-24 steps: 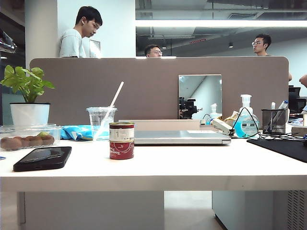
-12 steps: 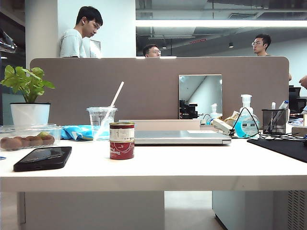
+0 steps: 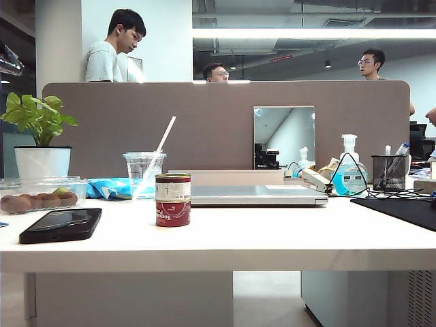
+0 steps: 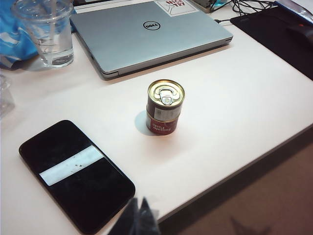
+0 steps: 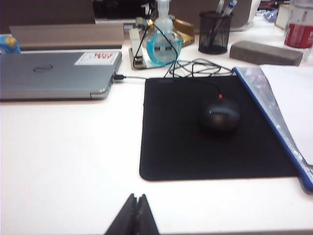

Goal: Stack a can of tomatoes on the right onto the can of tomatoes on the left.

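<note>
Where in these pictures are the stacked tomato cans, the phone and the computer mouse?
tomato cans (image 4: 165, 108): left wrist view, side of the stack.
phone (image 4: 76, 174): left wrist view, middle of its dark screen.
computer mouse (image 5: 219, 113): right wrist view, its top.

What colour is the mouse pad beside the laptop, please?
Black; the mouse pad shows best in the right wrist view.

Glossy metal cans (image 4: 165, 106), matt table (image 4: 234, 98)

The white table (image 3: 272, 238) holds two tomato cans (image 4: 165, 107) stacked together, a black phone (image 4: 73, 174), a closed grey laptop (image 4: 146, 34), a plastic cup (image 4: 46, 34), and a black mouse pad (image 5: 215, 132) with a mouse (image 5: 220, 113).
</note>
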Controlling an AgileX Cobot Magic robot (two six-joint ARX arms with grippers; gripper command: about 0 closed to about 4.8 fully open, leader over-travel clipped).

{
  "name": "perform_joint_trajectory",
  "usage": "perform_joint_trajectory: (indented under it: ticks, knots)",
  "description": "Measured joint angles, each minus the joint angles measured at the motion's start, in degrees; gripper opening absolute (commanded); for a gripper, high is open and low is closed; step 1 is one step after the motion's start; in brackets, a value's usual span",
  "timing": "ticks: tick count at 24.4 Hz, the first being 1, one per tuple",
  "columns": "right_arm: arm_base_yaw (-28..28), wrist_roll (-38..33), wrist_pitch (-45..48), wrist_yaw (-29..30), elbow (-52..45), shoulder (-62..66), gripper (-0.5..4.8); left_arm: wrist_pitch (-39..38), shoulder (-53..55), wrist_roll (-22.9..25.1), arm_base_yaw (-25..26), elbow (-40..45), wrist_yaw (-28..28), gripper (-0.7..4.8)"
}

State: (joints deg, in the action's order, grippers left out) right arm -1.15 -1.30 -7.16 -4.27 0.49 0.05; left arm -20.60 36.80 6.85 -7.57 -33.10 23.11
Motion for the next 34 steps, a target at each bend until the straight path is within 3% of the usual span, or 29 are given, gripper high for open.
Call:
perform_joint_trajectory:
  ticks: [16,21,29,31,34]
  knots:
    - [0.00,0.00,-0.59,0.00,0.00,0.00,-0.05,0.00,0.00,0.00,0.00,0.00,-0.02,-0.05]
    - [0.00,0.00,-0.87,0.00,0.00,0.00,-0.05,0.87,-1.66,0.02,0.24,0.15,-6.45,-0.04]
    - [0.00,0.00,-0.94,0.04,0.00,0.00,-0.05,20.57,-12.92,-0.48,6.05,16.28,-7.10,-0.04]
    - [0.00,0.00,-0.94,0.02,0.00,0.00,-0.05,29.42,-19.98,-3.02,8.76,23.12,-10.27,-0.04]
    - [0.00,0.00,-0.94,0.02,0.00,0.00,-0.05,30.75,-22.64,-5.70,10.43,26.23,-15.08,-0.04]
